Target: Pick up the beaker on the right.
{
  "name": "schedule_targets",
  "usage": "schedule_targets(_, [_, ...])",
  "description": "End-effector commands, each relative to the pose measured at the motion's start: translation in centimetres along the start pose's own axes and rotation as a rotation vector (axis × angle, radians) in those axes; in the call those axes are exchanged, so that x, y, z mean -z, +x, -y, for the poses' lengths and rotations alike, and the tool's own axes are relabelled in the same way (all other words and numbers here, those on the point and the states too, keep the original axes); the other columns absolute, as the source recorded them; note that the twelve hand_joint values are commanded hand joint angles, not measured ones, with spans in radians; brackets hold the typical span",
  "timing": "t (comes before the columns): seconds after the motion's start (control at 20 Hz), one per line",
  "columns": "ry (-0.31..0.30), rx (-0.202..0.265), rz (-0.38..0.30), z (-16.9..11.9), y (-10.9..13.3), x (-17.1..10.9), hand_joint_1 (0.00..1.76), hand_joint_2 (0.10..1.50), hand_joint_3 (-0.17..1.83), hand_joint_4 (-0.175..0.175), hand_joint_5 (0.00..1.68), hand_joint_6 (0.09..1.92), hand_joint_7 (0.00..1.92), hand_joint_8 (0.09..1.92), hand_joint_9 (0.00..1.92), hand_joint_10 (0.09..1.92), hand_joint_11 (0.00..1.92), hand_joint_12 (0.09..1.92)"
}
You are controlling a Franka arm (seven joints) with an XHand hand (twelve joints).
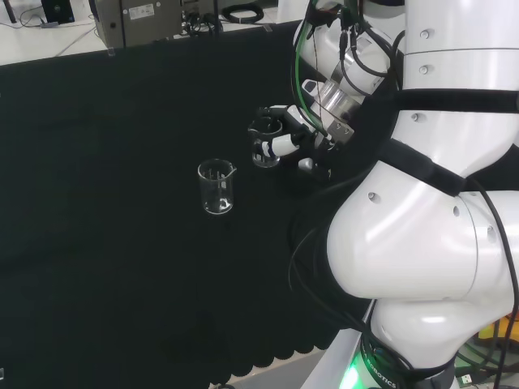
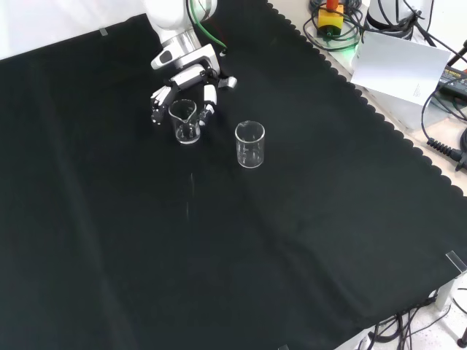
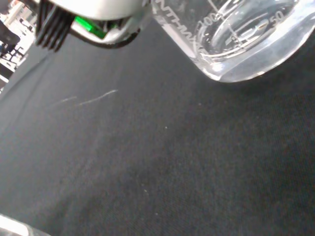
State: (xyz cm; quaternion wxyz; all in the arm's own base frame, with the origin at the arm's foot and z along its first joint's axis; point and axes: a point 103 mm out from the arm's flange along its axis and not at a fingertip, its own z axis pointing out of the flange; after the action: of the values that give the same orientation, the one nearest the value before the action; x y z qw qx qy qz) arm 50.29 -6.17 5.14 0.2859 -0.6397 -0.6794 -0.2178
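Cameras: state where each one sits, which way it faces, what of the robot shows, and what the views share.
Head view: behind and above the base, looking over white arm links at the black cloth; robot hand around a clear glass beaker.
Front view: opposite, looking down; robot hand enters from the top.
Wrist view: past the palm at the held beaker's base.
Shared: head and front views show a second, free-standing clear beaker.

Light: bright room light falls from above, even across the bench.
Cloth (image 2: 219,255): very dark, soaks up the light, so shadows on it are hard to see.
Arm (image 1: 422,219): shiny white, with soft bright spots of glare in the head view.
Beakers: the glass beaker (image 2: 250,144) shows by thin bright rims.
Wrist view: the near beaker (image 3: 236,39) glints, and a white part of the hand (image 3: 93,10) is blurry.
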Motion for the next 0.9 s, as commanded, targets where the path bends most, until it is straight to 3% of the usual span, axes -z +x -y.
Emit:
schedule_targets(0.05, [-0.004, 0.020, -0.069, -0.35, -0.18, -0.03, 0.94, 0.56, 0.61, -0.003, 0.47, 0.09, 0.35, 0.68, 0.52, 0.58, 0.12, 1.36])
schedule_targets(0.25, [0.003, 0.019, -0.082, -0.49, -0.32, -0.06, 0.93, 0.55, 0.62, -0.001, 0.54, 0.12, 0.38, 0.70, 0.54, 0.58, 0.13, 1.36])
schedule_targets(0.45, [0.025, 0.020, -0.089, -0.68, -0.32, -0.21, 0.93, 0.55, 0.62, 0.001, 0.56, 0.68, 0.49, 0.71, 0.61, 0.54, 0.15, 1.35])
schedule_targets(0.55, [0.039, 0.017, -0.083, -0.83, -0.23, -0.37, 0.93, 0.55, 0.63, 0.001, 0.58, 0.88, 0.52, 0.73, 0.63, 0.54, 0.17, 1.35])
schedule_targets(0.9, [0.060, 0.012, -0.072, -1.14, 0.09, -0.76, 0.97, 0.55, 0.63, -0.003, 0.60, 0.98, 0.54, 0.76, 0.65, 0.55, 0.19, 1.35])
